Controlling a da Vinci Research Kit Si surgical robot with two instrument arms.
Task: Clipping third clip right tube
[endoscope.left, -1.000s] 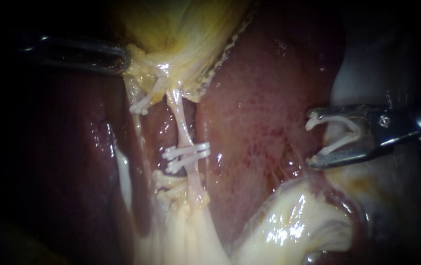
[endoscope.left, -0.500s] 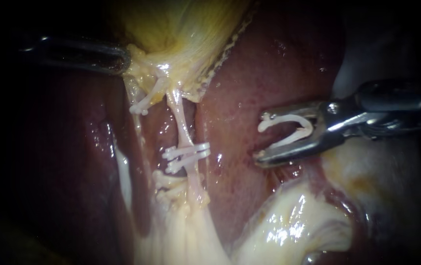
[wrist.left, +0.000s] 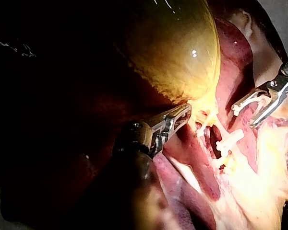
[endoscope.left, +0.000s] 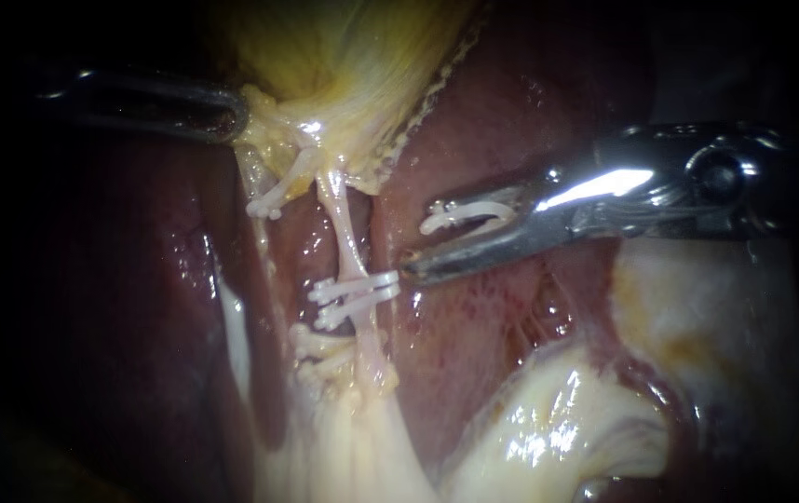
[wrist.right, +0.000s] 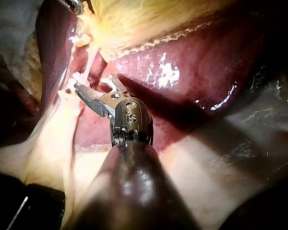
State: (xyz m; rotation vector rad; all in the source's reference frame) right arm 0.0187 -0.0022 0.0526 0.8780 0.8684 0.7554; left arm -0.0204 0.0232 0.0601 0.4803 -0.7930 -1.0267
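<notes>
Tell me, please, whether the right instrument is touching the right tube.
Apart. The endoscope view shows liver between the right instrument, holding its clip, and the right tube.

1. The endoscope is facing the tubes (endoscope.left: 351,244) from close by.
2. The left wrist camera is looking along the left instrument (wrist.left: 180,117).
3. The right wrist camera is trailing the right instrument (wrist.right: 93,88); all are sharing the tubes.

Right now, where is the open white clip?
Endoscope view: the curved white plastic clip sits held in my right instrument, right of the pale right tube, above its two shut white clips.
</notes>
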